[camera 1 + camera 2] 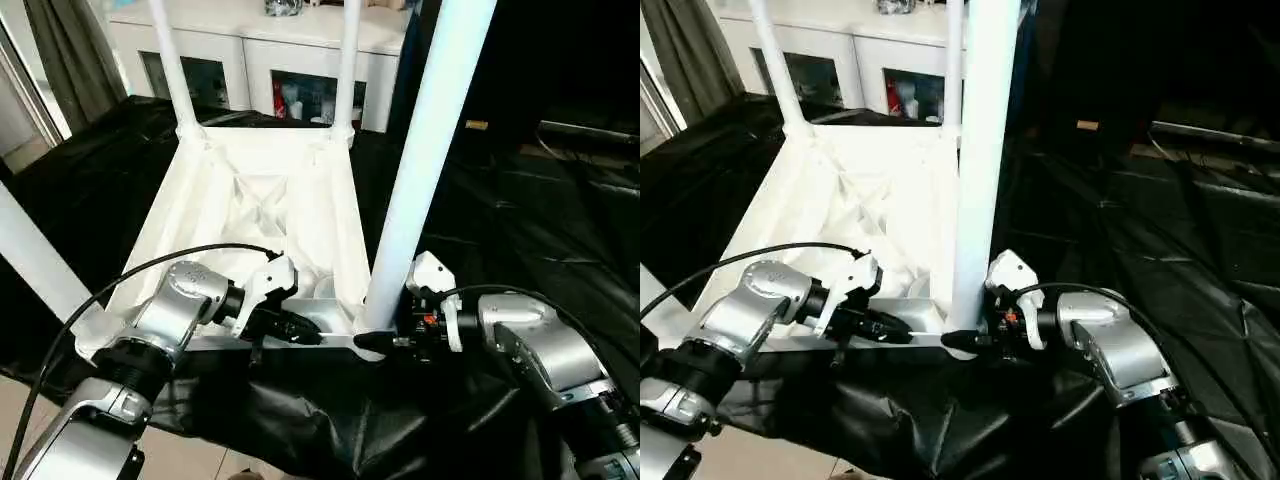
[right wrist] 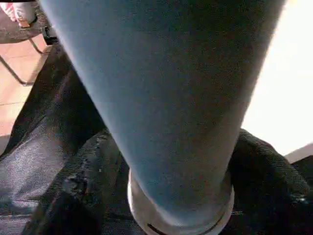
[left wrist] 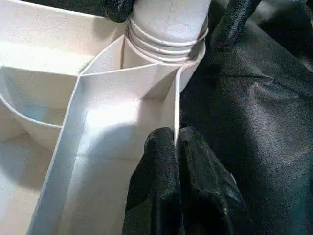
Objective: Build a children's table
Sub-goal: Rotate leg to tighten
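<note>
Pinching the tabletop's rim [image 3: 175, 115] with my closed left gripper [image 3: 177, 147]; my right gripper [image 1: 385, 340] straddles the upright leg [image 1: 425, 160], open.

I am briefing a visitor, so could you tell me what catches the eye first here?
The white table top lies upside down on black cloth, legs pointing up. The nearest leg rises from the near right corner, with the right hand at its base. The left hand pinches the top's near rim.

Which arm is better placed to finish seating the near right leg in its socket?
Right: its tool straddles the leg at the socket, jaws open. The left tool is shut on the tabletop's rim.
</note>
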Controlling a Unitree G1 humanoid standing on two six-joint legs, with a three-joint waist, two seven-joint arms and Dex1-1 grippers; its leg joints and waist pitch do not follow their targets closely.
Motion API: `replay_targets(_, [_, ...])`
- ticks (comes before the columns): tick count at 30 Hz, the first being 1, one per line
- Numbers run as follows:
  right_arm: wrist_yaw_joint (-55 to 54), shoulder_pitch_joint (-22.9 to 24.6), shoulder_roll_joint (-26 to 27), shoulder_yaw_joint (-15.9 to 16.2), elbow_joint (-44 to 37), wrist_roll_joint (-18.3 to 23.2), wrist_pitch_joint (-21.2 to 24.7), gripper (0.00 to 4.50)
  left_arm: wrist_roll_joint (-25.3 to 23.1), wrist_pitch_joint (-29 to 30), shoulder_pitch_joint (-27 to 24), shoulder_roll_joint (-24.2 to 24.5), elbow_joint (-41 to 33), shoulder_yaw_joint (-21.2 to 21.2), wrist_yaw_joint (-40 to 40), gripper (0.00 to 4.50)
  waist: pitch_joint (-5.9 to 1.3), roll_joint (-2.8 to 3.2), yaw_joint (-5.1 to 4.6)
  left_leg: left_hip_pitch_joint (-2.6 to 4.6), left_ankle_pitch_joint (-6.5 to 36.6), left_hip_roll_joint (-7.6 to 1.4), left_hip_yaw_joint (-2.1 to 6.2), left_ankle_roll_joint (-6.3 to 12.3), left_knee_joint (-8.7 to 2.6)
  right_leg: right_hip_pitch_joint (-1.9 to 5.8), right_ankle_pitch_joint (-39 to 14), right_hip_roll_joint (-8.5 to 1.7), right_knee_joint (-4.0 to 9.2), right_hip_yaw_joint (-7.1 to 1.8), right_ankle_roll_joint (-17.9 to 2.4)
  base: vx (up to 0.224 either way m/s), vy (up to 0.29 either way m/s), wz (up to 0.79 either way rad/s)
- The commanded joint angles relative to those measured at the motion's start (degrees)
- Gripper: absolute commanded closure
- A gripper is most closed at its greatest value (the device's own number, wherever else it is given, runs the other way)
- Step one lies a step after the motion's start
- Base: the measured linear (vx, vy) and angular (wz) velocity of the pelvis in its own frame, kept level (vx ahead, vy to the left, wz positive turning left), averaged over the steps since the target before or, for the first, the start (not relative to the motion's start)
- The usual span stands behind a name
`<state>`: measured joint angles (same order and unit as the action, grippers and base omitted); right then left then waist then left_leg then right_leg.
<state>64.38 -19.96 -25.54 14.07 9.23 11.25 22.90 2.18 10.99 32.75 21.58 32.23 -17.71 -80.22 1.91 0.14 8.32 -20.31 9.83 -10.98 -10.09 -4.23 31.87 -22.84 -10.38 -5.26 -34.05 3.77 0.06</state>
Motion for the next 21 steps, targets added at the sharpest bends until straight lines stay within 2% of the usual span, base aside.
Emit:
replay_targets(1, [0.7,-0.1,0.5,2.4,-0.3,-0.7,0.1,1.39,1.1,0.3,-0.3,-1.4,-2.2,-1.6,-1.4,4.50,-2.74,-0.76,-0.05,0.19,13.8,-2.22,0.29,1.29,-3.56,2.66,-11.8,-3.19,3.79,-2.43,-11.5,0.000,0.000,0.00])
replay_targets(3, [1.0,-0.2,0.3,2.6,-0.1,-0.6,-0.1,1.55,1.0,0.6,-0.4,-1.8,-2.7,-1.4,-0.6,4.50,-2.69,-1.14,0.01,0.16,13.4,-2.27,0.30,1.51,-3.57,2.61,-13.2,-3.35,3.83,-2.44,-11.1,0.000,0.000,0.00])
replay_targets(6, [1.6,-0.4,0.1,2.9,0.2,-0.6,-0.2,1.81,1.2,0.9,-0.4,-2.0,-3.1,-1.2,0.0,4.50,-2.64,-1.00,0.09,0.23,13.6,-2.30,0.35,1.45,-3.61,2.53,-14.2,-3.40,3.89,-2.47,-10.8,0.000,0.000,0.00])
replay_targets(10, [1.9,-0.8,0.0,3.1,0.5,-0.7,-0.2,2.03,1.2,0.9,-0.7,-2.0,-3.3,-1.2,0.2,4.50,-2.67,-1.08,0.08,0.12,13.0,-2.18,0.31,1.55,-3.49,2.64,-13.1,-3.31,3.80,-2.45,-10.8,0.000,0.000,0.00])
replay_targets(13, [2.1,-0.5,-0.1,2.9,0.2,-0.4,0.1,2.08,1.3,1.1,-1.0,-1.9,-3.5,-1.1,0.1,4.50,-2.73,-0.89,0.11,0.14,12.7,-2.19,0.33,1.56,-3.45,2.69,-12.4,-3.28,3.73,-2.44,-10.9,0.000,0.000,0.00])
replay_targets(15, [2.1,0.0,-0.2,2.9,-0.1,-0.2,0.2,2.09,1.5,1.5,-1.2,-1.9,-3.8,-1.0,0.1,4.50,-2.80,-0.43,0.08,0.21,12.7,-2.21,0.37,1.39,-3.41,2.69,-11.6,-3.22,3.60,-2.42,-11.3,0.000,0.000,0.00])
replay_targets(17, [1.1,0.8,0.3,2.4,-0.6,0.2,0.7,2.09,1.3,1.5,-1.1,-2.0,-3.5,-0.6,0.9,4.50,-2.85,-0.71,0.04,0.15,12.3,-2.12,0.32,1.52,-3.32,2.81,-10.4,-3.13,3.53,-2.38,-11.6,0.000,0.000,0.00])
replay_targets(18, [-1.4,1.0,1.5,1.5,-0.3,0.1,1.3,2.10,0.5,0.9,-0.6,-2.7,-2.1,-0.2,3.4,4.50,-2.89,-0.22,0.02,0.25,12.4,-2.15,0.34,1.41,-3.28,2.73,-9.6,-3.08,3.46,-2.38,-12.0,0.000,0.000,0.00])
replay_targets(19, [-2.1,1.0,1.8,1.4,-0.1,0.0,1.3,2.10,0.3,0.8,-0.5,-2.9,-1.7,-0.1,4.0,4.50,-2.82,-0.36,-0.03,0.23,12.7,-2.12,0.29,1.42,-3.31,2.71,-9.6,-3.01,3.60,-2.38,-12.0,0.000,0.000,0.00])
replay_targets(20, [-11.1,0.5,5.3,-0.7,3.1,-2.3,1.7,2.10,-2.0,-1.2,1.2,-5.1,2.5,1.1,12.2,4.50,-2.77,-0.30,-0.09,0.18,12.7,-2.07,0.32,1.19,-3.30,2.64,-9.8,-3.01,3.64,-2.43,-11.9,0.000,0.000,0.00])
replay_targets(21, [-17.4,-0.1,7.7,-2.0,5.8,-4.1,1.6,2.10,-3.1,-2.5,2.4,-6.7,5.1,1.8,17.1,4.50,-2.50,-0.53,-0.44,0.14,14.5,-1.78,0.29,0.33,-3.48,2.55,-13.0,-3.03,4.15,-2.33,-11.3,0.000,0.000,0.00])
